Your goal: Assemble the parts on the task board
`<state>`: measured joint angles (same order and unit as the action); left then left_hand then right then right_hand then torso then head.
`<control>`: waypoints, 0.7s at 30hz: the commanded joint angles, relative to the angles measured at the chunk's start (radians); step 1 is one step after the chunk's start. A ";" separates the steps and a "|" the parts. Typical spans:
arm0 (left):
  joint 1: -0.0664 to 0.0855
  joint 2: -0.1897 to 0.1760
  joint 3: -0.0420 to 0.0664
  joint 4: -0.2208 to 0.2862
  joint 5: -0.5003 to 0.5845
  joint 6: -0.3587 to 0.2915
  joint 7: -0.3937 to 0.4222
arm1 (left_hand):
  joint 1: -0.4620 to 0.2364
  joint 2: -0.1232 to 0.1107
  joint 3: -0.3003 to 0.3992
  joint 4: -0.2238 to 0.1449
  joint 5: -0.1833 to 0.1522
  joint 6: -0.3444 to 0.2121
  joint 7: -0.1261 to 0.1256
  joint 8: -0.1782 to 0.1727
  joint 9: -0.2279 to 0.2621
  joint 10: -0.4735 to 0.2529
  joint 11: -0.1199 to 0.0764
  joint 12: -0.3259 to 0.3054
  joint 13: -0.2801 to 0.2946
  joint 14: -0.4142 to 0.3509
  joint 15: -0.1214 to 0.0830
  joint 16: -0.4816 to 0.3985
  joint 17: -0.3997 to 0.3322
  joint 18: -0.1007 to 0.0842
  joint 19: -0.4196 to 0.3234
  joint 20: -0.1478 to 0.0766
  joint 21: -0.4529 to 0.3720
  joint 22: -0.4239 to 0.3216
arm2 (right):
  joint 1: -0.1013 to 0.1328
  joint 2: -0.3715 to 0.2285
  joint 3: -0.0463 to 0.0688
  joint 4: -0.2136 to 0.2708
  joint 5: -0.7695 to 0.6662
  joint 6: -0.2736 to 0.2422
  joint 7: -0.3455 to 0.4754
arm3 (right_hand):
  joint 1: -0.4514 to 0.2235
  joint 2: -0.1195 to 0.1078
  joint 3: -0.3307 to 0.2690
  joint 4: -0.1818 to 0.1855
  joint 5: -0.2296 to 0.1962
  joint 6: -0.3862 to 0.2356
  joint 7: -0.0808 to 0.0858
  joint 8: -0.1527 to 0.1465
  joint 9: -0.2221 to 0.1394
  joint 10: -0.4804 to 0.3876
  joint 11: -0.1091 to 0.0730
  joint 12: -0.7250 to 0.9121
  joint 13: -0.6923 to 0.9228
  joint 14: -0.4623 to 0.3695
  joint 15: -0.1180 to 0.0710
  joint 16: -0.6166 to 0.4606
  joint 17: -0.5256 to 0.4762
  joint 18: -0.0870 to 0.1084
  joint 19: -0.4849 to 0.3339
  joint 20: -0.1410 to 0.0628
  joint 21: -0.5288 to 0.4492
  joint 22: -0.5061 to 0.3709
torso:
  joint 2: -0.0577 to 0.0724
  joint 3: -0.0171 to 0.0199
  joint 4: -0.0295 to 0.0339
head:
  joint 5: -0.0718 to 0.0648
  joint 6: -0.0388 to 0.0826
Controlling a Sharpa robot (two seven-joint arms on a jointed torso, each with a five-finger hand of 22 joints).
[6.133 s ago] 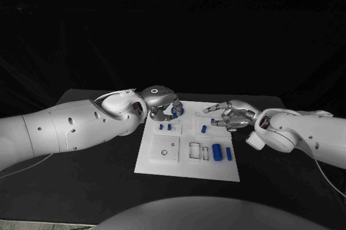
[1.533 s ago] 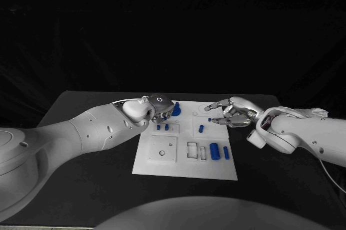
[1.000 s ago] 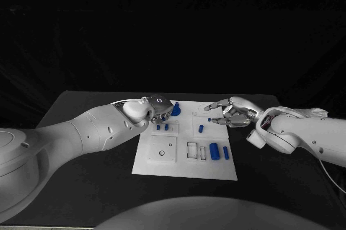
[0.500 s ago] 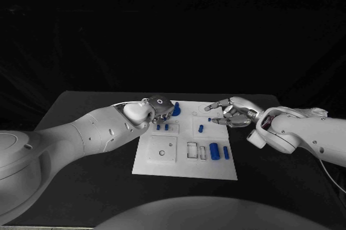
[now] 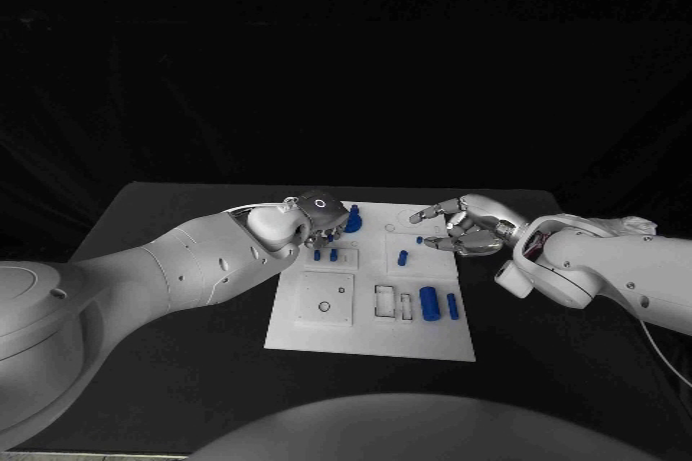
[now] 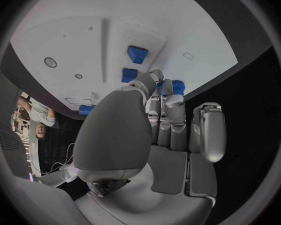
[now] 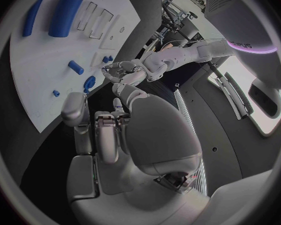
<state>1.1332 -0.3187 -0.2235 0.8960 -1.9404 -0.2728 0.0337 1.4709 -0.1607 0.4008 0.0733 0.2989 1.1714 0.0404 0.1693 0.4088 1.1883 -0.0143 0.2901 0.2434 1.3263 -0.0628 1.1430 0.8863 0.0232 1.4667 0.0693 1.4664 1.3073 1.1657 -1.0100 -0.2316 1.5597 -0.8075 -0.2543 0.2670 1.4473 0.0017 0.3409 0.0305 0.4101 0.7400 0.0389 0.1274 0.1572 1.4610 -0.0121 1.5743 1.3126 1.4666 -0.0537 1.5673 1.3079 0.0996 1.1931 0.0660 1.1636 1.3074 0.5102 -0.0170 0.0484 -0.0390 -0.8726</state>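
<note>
Left hand settles at the board's far edge; the parts barely shift.
We see the left hand (image 5: pixel 323 215) still curled beside a blue part (image 5: pixel 353 220) on the task board (image 5: pixel 375 336), grip hidden by its fingers; right hand (image 5: pixel 464 228) hovers spread, empty. No new seating confirmed.

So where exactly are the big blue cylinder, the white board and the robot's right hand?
big blue cylinder (image 5: pixel 428 303), head view, middle of its body.
white board (image 5: pixel 368 343), head view, bare stretch near its front edge.
right hand (image 5: pixel 469 229), head view, middle of the hand, over the board's far right edge.
</note>
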 commanded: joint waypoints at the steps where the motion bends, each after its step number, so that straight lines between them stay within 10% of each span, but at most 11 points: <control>1: -0.005 0.001 -0.003 -0.003 -0.002 0.050 -0.008 | 0.004 0.010 0.001 -0.009 -0.001 -0.001 -0.002 -0.005 -0.002 0.001 -0.004 -0.005 0.001 -0.010 -0.001 -0.008 -0.005 0.005 0.028 0.007 -0.007 0.225 | 0.000 0.000 0.000 0.002 -0.002 0.019 0.002 | -0.011 0.000 -0.002 0.007 -0.004 0.008 0.002 0.003 0.001 0.110 -0.005 -0.003 0.258 0.104 0.002 0.003 0.263 0.006 0.007 0.000 0.003 0.124 | 0.000 -0.0001 0.0000 | 0.000 0.000; 21: -0.005 -0.004 -0.003 -0.005 0.001 0.050 -0.003 | -0.018 0.027 -0.014 -0.018 -0.039 -0.132 -0.035 -0.084 -0.041 -0.099 -0.018 -0.055 -0.003 -0.037 0.003 -0.028 -0.037 0.011 0.010 0.014 -0.032 0.218 | 0.000 0.002 0.000 0.001 -0.002 0.022 0.001 | -0.010 0.000 -0.001 0.006 -0.005 0.008 0.002 0.003 0.001 0.110 -0.005 -0.003 0.258 0.104 0.002 0.003 0.263 0.005 0.010 0.000 0.006 0.125 | 0.000 -0.0001 0.0001 | 0.000 0.000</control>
<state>1.1299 -0.3233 -0.2257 0.8884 -1.9402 -0.2453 0.0270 1.4596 -0.1342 0.3937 0.0557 0.2649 1.0454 0.0039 0.0919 0.3688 1.0951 -0.0327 0.2382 0.2394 1.2951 -0.0603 1.1189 0.8499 0.0232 1.4667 0.0766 1.4367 1.3073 1.1656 -1.0090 -0.2316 1.5593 -0.8068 -0.2482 0.2660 1.4473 0.0017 0.3409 0.0305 0.4101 0.7400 0.0389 0.1273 0.1570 1.4610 -0.0121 1.5746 1.3126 1.4666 -0.0538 1.5674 1.3077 0.0997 1.1931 0.0661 1.1636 1.3081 0.5102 -0.0168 0.0482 -0.0394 -0.8726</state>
